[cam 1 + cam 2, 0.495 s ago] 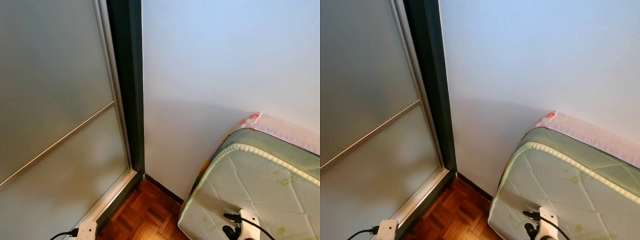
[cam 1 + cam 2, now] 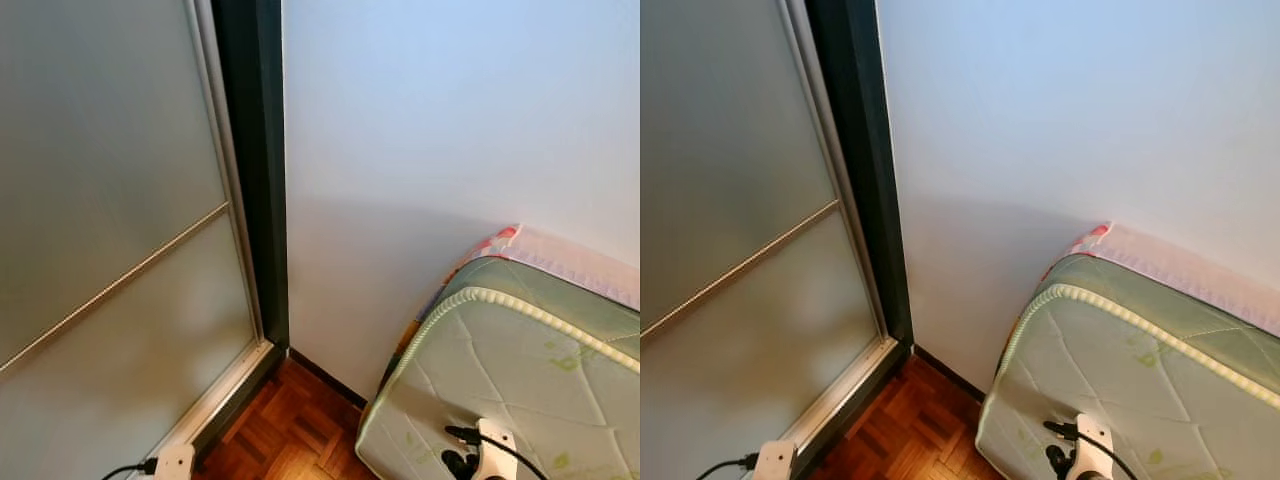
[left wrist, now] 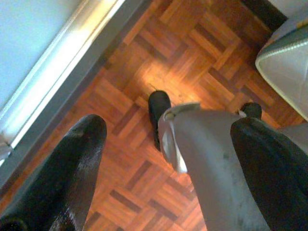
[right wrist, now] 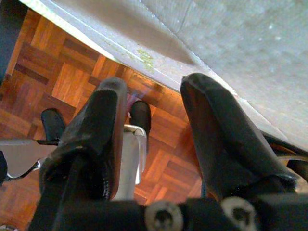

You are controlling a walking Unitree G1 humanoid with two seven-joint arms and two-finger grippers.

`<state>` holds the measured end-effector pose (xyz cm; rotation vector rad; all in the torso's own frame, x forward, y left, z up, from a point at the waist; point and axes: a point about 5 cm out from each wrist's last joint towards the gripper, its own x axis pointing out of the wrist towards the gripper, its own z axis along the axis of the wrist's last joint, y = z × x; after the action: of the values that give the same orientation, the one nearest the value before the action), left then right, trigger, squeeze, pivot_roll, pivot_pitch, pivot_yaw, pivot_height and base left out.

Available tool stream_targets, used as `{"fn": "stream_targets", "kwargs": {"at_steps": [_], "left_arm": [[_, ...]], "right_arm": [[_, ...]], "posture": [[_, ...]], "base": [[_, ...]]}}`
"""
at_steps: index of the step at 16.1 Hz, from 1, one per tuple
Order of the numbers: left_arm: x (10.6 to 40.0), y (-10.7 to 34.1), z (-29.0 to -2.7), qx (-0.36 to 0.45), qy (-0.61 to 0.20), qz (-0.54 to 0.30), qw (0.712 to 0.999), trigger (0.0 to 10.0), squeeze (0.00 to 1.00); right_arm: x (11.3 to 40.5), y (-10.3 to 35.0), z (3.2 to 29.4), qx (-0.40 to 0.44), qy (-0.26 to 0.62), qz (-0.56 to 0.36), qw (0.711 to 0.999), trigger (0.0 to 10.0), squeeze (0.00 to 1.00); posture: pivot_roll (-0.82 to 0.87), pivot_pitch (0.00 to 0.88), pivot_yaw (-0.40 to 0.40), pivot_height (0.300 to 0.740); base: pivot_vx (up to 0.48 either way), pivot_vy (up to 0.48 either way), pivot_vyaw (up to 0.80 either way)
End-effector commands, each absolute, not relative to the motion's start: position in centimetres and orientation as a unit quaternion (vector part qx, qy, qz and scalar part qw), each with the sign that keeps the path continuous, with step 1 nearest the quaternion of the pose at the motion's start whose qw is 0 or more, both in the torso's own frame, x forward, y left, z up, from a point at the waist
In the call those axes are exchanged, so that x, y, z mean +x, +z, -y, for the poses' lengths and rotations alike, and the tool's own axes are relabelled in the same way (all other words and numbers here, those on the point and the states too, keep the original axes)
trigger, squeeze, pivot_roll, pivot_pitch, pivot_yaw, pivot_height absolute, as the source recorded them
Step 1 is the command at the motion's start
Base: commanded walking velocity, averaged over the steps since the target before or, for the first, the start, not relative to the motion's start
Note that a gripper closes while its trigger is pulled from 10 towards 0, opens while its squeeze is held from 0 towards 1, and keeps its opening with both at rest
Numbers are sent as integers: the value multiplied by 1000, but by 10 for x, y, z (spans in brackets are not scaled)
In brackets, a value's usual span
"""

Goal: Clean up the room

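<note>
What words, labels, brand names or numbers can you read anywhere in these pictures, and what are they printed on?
None: no text can be read anywhere.
The mattress carries only a quilted pattern with faint green marks, no lettering.
The frosted sliding door, the wall and the parquet floor are bare of writing.
The left gripper and right gripper bear no markings.

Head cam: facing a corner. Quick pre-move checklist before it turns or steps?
1. Path ahead: not ok, wall and frosted sliding door close in front.
2. Right side: not ok, mattress leans on the wall.
3. Left gripper: ok, open, empty, above parquet floor.
4. Right gripper: ok, open, empty, beside the mattress.
5. Clutter to pick up: cannot tell.
</note>
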<state>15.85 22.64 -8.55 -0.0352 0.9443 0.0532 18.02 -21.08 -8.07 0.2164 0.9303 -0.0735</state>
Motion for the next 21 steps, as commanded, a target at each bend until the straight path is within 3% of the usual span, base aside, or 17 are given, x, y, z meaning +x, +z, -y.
{"fn": "stream_targets", "kwargs": {"at_steps": [1, 5, 7, 13, 21], "left_arm": [[151, -88, -228, -13, 23, -467, 884, 10000, 0], [154, -92, -210, -10, 17, -480, 877, 10000, 0], [158, -94, -187, -17, 10, -480, 877, 10000, 0], [145, -101, -164, -15, -4, -486, 874, 10000, 0], [150, -99, -175, -4, 5, -485, 875, 10000, 0]], "right_arm": [[181, -79, 216, 106, -44, -439, 891, 10000, 0], [182, -79, 213, 107, -34, -436, 893, 10000, 0], [182, -79, 210, 110, -26, -436, 893, 10000, 0], [179, -81, 208, 113, -25, -439, 891, 10000, 0], [180, -81, 208, 113, -26, -439, 891, 10000, 0]], "posture": [[175, 77, -75, 740], [173, 74, -75, 740], [169, 69, -74, 740], [171, 55, -68, 740], [184, 76, -72, 740]], "base": [[0, 0, 0], [0, 0, 0], [0, 0, 0], [0, 0, 0], [-63, 0, 0]]}}
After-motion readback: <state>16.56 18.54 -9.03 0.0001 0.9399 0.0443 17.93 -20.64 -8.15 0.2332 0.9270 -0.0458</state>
